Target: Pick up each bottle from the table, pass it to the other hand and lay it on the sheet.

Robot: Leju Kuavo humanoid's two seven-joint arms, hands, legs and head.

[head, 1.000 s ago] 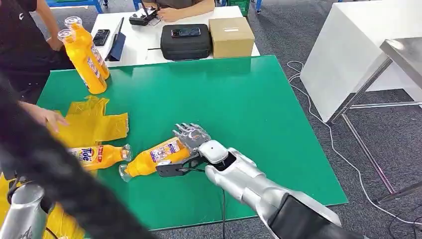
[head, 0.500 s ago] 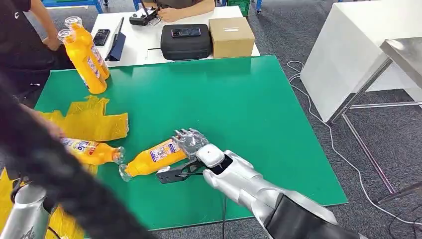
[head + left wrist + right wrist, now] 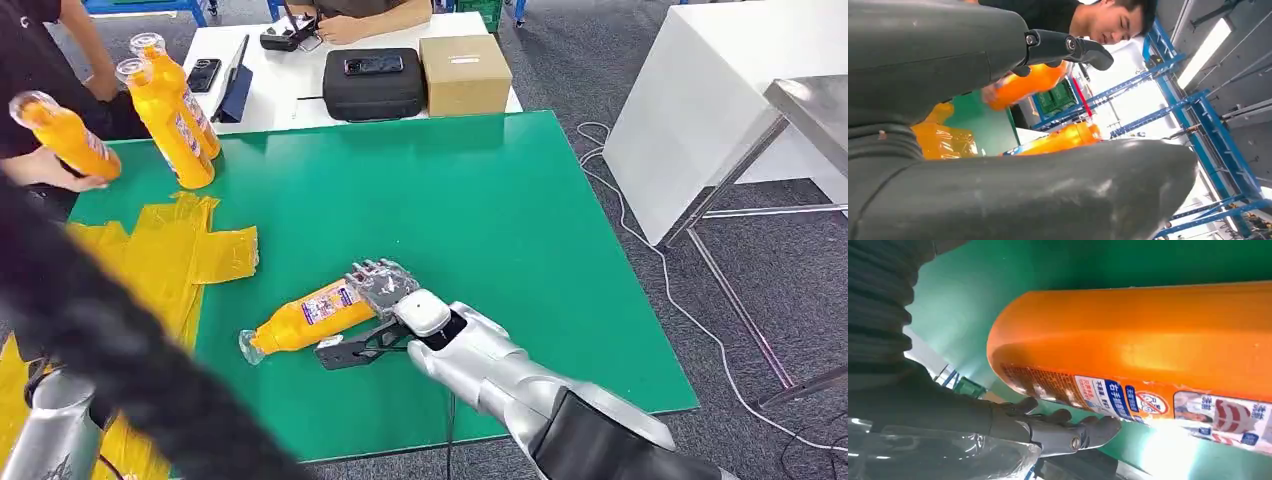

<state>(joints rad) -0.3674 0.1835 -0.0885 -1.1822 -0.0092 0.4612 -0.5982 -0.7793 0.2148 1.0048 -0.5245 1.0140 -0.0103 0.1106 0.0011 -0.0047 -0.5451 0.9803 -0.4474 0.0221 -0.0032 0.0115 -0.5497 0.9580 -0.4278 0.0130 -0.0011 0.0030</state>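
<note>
Head view: I have the right hand (image 3: pixel 385 283) over the base end of the bottle (image 3: pixel 305 318), which lies on its side on the green table (image 3: pixel 520 230), cap toward the yellow sheet (image 3: pixel 165 255). A person's hand (image 3: pixel 55 170) lifts another bottle (image 3: pixel 62 137).

Left wrist view: left hand (image 3: pixel 998 125) fingers apart, holding nothing.

Right wrist view: fingers (image 3: pixel 1063 432) stand open beside the bottle's base; they do not clamp it. Risk: the round body rolls out on lifting.
</note>
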